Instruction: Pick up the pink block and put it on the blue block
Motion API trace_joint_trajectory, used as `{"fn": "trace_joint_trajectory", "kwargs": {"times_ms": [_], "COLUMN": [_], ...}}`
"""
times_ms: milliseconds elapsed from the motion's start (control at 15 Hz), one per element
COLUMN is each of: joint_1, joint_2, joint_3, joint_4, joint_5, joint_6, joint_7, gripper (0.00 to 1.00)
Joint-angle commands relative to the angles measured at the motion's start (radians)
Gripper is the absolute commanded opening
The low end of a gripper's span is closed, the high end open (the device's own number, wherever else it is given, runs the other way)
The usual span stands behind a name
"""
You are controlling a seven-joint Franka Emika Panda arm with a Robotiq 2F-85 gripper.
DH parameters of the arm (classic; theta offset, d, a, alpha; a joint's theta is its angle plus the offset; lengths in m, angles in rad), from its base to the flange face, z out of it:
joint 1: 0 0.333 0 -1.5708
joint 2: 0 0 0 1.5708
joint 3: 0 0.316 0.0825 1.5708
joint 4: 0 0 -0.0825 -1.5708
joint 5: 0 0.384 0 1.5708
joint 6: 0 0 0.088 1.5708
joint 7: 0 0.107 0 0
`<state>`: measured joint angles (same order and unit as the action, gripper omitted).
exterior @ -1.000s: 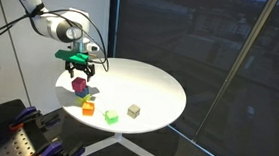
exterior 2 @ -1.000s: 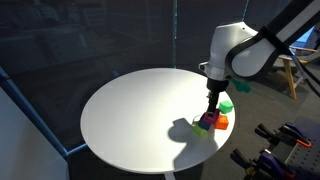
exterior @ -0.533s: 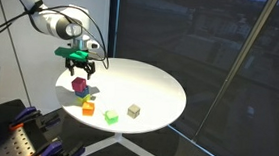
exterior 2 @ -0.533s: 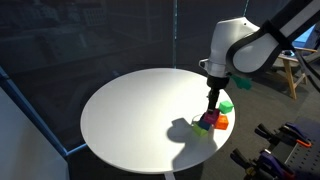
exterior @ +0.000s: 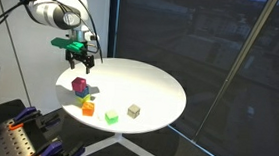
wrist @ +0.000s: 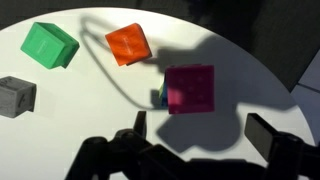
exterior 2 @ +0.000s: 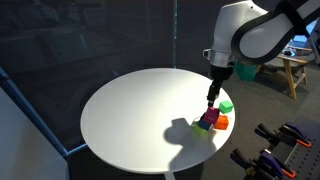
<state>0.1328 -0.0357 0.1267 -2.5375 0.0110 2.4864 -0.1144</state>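
Observation:
The pink block (wrist: 190,88) sits on top of the blue block (wrist: 158,97), of which only a thin edge shows at its left side in the wrist view. The stack stands near the table's edge in both exterior views (exterior: 79,84) (exterior 2: 207,120). My gripper (wrist: 200,135) is open and empty, its two fingers spread wide. It hangs above the stack, clear of it, in both exterior views (exterior: 78,55) (exterior 2: 211,96).
An orange cube (wrist: 128,44), a green cube (wrist: 50,44) and a beige-grey cube (wrist: 15,95) lie near the stack on the round white table (exterior: 149,84). They show in an exterior view too: orange (exterior: 88,102), green (exterior: 110,115), beige (exterior: 134,111).
My gripper has risen straight up from the pink block and is now well above it. The pink block stays on the blue block.

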Motion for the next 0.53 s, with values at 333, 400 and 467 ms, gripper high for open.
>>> {"fn": "trace_joint_trajectory", "kwargs": {"times_ms": [333, 400, 467], "joint_1": [-0.006, -0.007, -0.007], "joint_2": [-0.128, -0.138, -0.152], "joint_3": [0.003, 0.004, 0.004], "joint_4": [0.006, 0.009, 0.011], "joint_5": [0.002, 0.002, 0.006], "joint_6": [-0.181, -0.208, -0.235], "joint_7": [0.215, 0.236, 0.252], "gripper": [1.00, 1.00, 1.00]}}
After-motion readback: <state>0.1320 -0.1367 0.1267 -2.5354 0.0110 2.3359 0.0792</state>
